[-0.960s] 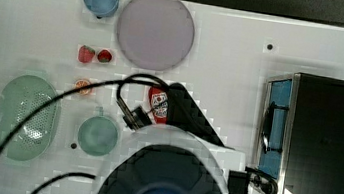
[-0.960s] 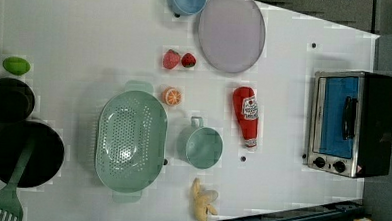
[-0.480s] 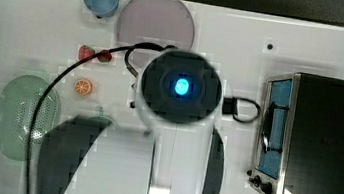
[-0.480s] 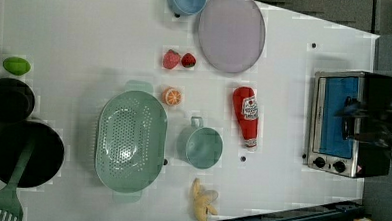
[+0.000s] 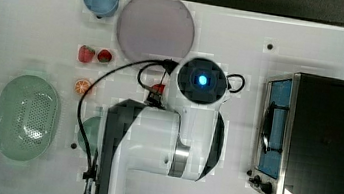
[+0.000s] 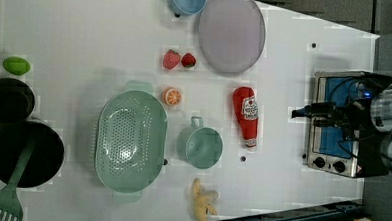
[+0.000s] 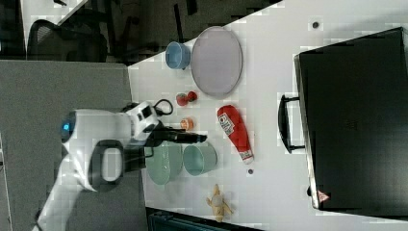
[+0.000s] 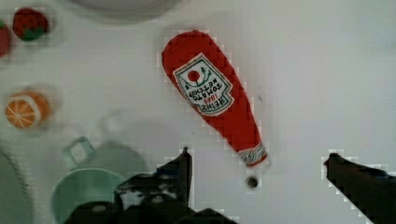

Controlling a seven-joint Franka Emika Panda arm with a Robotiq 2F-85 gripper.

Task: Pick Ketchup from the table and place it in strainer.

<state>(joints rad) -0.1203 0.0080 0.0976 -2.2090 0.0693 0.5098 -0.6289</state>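
The step in hand is judged to be the approach: the Ketchup (image 6: 246, 115) is not yet picked and lies flat on the white table (image 6: 77, 35), and nothing is seen inside the strainer (image 6: 130, 137). In the left view, the bottle is found to the right of the teal mug (image 6: 200, 146), well apart from the strainer, which stands further to the left view's left, beyond the mug. The pale cap end is pointed toward the left view's bottom and the wide red end toward the purple plate (image 6: 231, 32).

In the wrist view, the gripper (image 8: 259, 165) is seen above the table with its two dark fingers (image 8: 180, 170) spread wide, and the cap end of the Ketchup (image 8: 212, 95) is placed between them. Nothing is held and nothing is touched; a clear gap is kept between each finger and the bottle.

For the next move, it is judged that the gripper must be lowered over the bottle, probably a little more toward the labelled middle, where the body is thicker and a firmer grip can be expected. The jaws should be set across the bottle's width, then closed. After that, the bottle has to be lifted and carried over the mug to the strainer.
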